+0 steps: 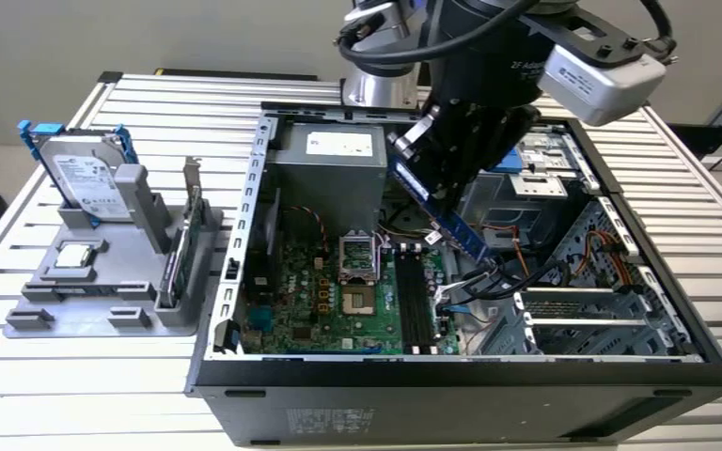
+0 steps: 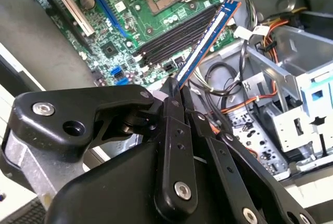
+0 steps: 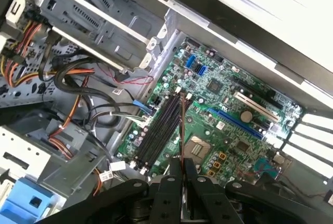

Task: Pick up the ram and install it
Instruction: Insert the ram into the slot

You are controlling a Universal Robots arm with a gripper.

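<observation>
Pincer (image 1: 427,150) clamped on the ram (image 1: 455,224) near its middle, long edge aimed down toward the black slots (image 1: 414,299).

Stick held edge-on and lengthwise along the slots, seemingly to line it up for seating; apart from the slots, not yet seated. Beside the slots, rest of the motherboard (image 1: 330,291) and loose cables (image 1: 499,277); around the slots, the open case (image 1: 462,378); well off from the slots, on the tabletop (image 1: 72,395), grey holder (image 1: 35,319) with a hard drive (image 1: 86,174).
</observation>
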